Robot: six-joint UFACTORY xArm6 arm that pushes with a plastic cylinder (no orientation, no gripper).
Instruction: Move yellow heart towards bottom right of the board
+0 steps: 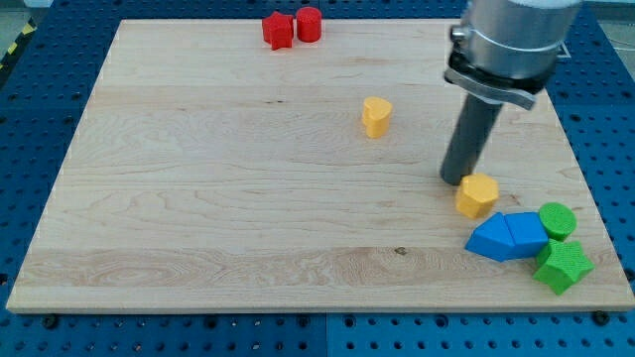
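Observation:
The yellow heart (376, 116) stands on the wooden board (198, 198), right of centre in the upper half. My tip (455, 181) rests on the board to the heart's lower right, well apart from it. The tip is just to the upper left of a yellow hexagon (477, 195), touching it or nearly so. The rod rises from the tip to the arm's grey body at the view's top right.
A blue triangle (486, 241) and a blue cube (526, 234) sit together at the bottom right. A green cylinder (557, 219) and a green star (563, 266) lie beside them. A red star (278, 30) and a red cylinder (310, 24) sit at the top edge.

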